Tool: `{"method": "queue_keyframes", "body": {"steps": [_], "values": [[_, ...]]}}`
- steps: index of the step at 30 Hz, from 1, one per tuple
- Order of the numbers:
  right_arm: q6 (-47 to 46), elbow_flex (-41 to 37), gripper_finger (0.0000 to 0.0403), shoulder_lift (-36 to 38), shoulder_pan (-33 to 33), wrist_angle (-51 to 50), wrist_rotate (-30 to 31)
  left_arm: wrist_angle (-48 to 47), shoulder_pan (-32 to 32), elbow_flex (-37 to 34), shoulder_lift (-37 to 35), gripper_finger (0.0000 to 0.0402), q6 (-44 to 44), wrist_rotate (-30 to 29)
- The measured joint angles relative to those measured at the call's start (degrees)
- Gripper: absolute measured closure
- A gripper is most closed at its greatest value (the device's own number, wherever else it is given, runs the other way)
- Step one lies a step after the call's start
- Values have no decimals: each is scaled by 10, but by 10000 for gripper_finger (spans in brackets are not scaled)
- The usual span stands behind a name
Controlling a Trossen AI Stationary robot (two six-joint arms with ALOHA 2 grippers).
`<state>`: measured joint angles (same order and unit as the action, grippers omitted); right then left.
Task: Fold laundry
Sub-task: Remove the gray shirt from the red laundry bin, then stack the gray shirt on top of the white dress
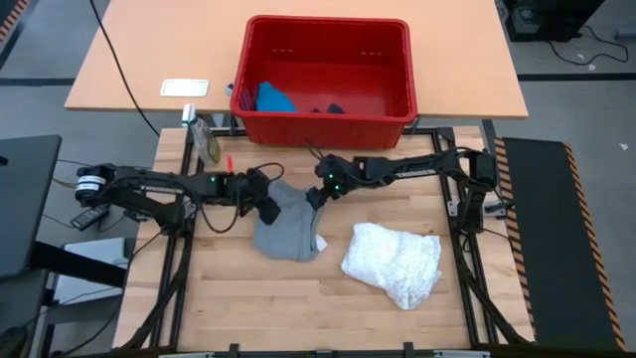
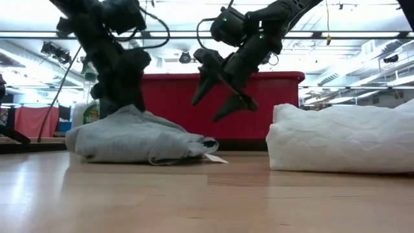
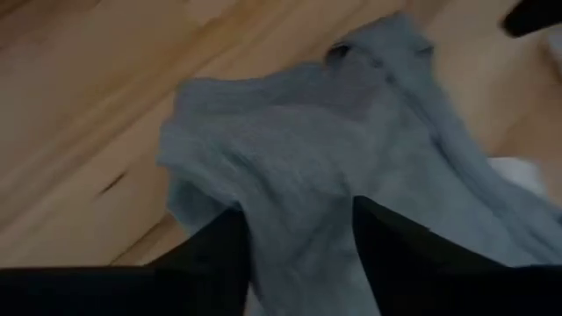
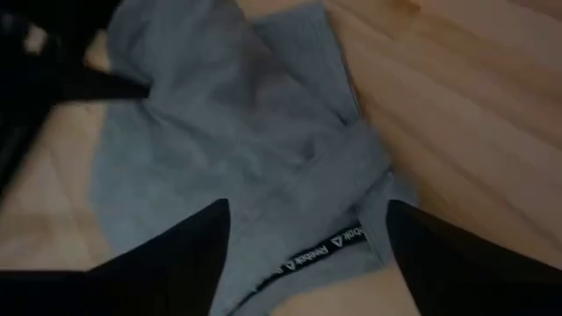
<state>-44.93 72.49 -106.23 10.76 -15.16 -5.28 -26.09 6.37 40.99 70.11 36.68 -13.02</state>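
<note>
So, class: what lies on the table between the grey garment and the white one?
Nothing: in the high view a strip of bare table separates the grey garment from the white garment. The low view shows the same gap.

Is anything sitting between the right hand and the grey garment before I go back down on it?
Nothing visible. The right hand hangs open just above the far edge of the grey garment, with only air between them. The white garment lies off to the side, apart from it, and the left hand is at the garment's other corner.

One garment (image 1: 288, 231) lies left of another (image 1: 395, 262), with the basket (image 1: 328, 114) behind both.
</note>
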Motion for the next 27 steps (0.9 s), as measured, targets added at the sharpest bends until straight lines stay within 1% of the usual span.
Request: {"method": "queue_keyframes", "body": {"steps": [2, 5, 10, 13, 15, 20, 23, 27], "values": [[-15, 0, 73, 1, -1, 2, -15, -19, 0, 19, -7, 186, -7, 7], [-21, 0, 66, -4, -13, 1, -20, -51, 4, 39, -14, 161, -6, 7], [-40, 0, 67, -6, -25, -4, -19, -148, 24, 38, -15, 117, 60, 21], [-67, 0, 68, -6, -30, -9, -23, -157, 25, 13, -15, 86, 112, 35], [-80, 0, 68, -6, -38, -8, -25, -124, 22, -4, -15, 66, 123, 49], [-107, 0, 68, -6, -57, -7, -29, 54, 21, -63, -15, 25, 138, 89], [-118, 0, 68, -7, -64, -7, -12, 125, 26, -96, -13, 18, 134, 92], [-125, 0, 68, -42, -69, 6, 11, 196, 39, -136, 9, 18, 133, 93]]}}
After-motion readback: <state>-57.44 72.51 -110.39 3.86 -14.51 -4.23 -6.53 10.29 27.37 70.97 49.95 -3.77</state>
